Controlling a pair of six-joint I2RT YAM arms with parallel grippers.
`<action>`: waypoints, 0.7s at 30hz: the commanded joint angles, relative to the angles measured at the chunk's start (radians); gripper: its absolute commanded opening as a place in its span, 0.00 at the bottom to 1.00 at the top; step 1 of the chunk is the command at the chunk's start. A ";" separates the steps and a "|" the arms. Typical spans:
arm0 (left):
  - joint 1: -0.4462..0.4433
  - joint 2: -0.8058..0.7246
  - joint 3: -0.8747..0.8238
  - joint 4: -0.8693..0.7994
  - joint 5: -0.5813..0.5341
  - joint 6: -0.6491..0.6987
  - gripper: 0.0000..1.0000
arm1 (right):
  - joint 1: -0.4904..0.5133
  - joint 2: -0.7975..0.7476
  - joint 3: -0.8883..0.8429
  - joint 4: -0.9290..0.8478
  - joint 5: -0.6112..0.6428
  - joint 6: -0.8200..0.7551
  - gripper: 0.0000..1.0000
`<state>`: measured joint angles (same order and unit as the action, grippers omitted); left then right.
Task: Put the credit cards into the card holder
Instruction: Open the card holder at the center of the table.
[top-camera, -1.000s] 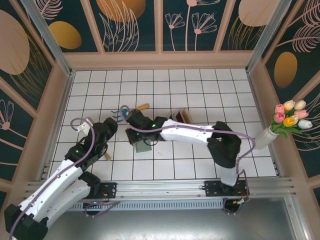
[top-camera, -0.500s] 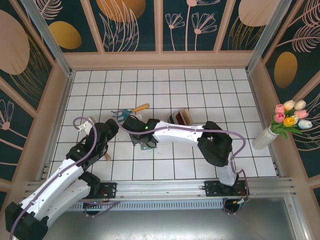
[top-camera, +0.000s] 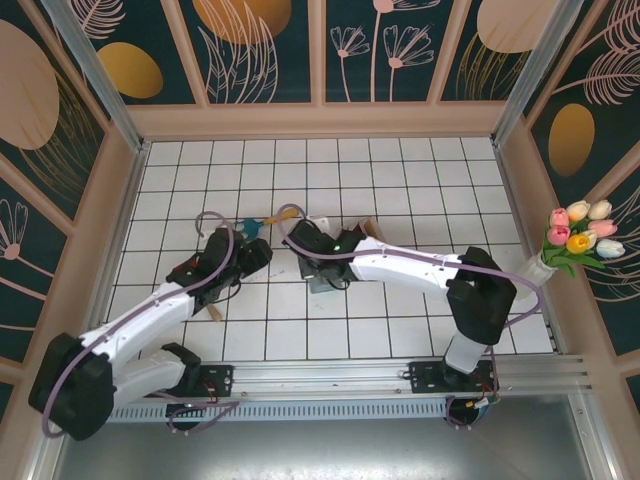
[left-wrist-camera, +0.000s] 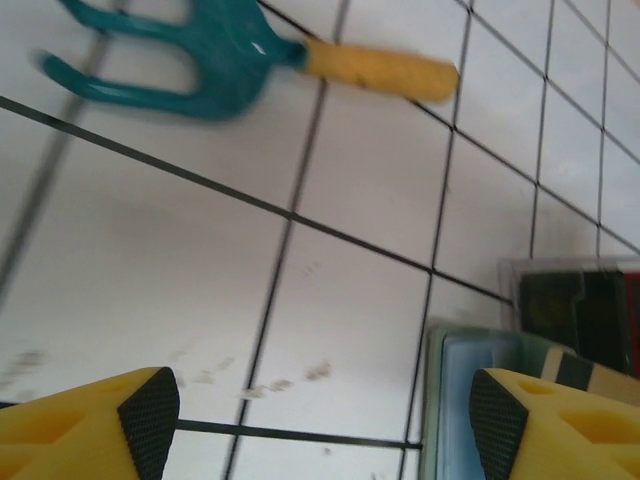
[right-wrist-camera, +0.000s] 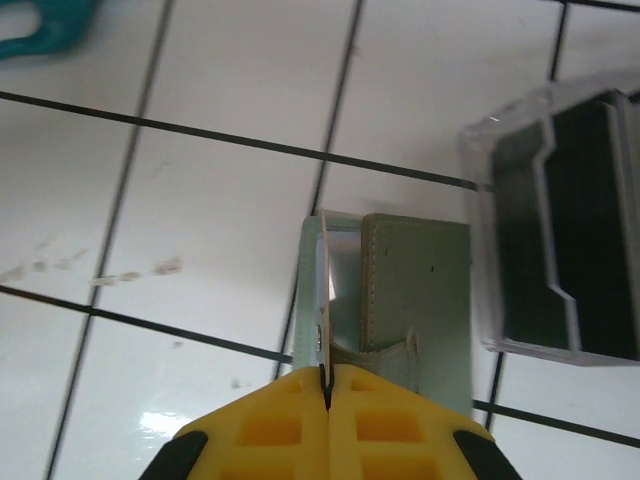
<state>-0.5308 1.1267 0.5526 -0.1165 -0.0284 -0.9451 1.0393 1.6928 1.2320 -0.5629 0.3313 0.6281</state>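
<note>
The card holder (right-wrist-camera: 410, 290) is a grey-green stitched pouch lying flat on the white tiles, its mouth open along the left side. My right gripper (right-wrist-camera: 325, 392) hangs just above it, shut on one thin credit card (right-wrist-camera: 322, 300) seen edge-on, the card's far end over the holder's open side. In the top view the right gripper (top-camera: 318, 262) is above the card holder (top-camera: 327, 284). More credit cards sit as a dark bundle in a clear case (right-wrist-camera: 565, 225). My left gripper (left-wrist-camera: 325, 412) is open and empty, just left of the card holder (left-wrist-camera: 465, 400); its right pad overlaps the holder's edge.
A teal hand fork (left-wrist-camera: 170, 55) with a yellow handle (left-wrist-camera: 380, 68) lies on the tiles beyond my left gripper, also visible as the fork (top-camera: 250, 226) from above. The clear case (top-camera: 365, 232) stands behind the holder. A vase of tulips (top-camera: 575, 240) is at the right wall.
My right gripper has moved right with the card, and the card holder has shifted right too. My left arm has reached forward and right, close to the holder, its jaws narrowing a little.
</note>
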 joint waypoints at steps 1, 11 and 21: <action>-0.018 0.082 0.037 0.121 0.174 0.030 0.78 | -0.037 -0.074 -0.066 0.028 -0.008 0.035 0.00; -0.155 0.316 0.191 0.142 0.197 0.031 0.75 | -0.128 -0.195 -0.168 0.031 -0.005 0.013 0.01; -0.197 0.449 0.210 0.188 0.201 -0.053 0.66 | -0.171 -0.209 -0.244 0.043 -0.015 -0.036 0.00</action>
<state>-0.7200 1.5543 0.7338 0.0563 0.1757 -0.9718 0.8825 1.5070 1.0218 -0.5198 0.3126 0.6186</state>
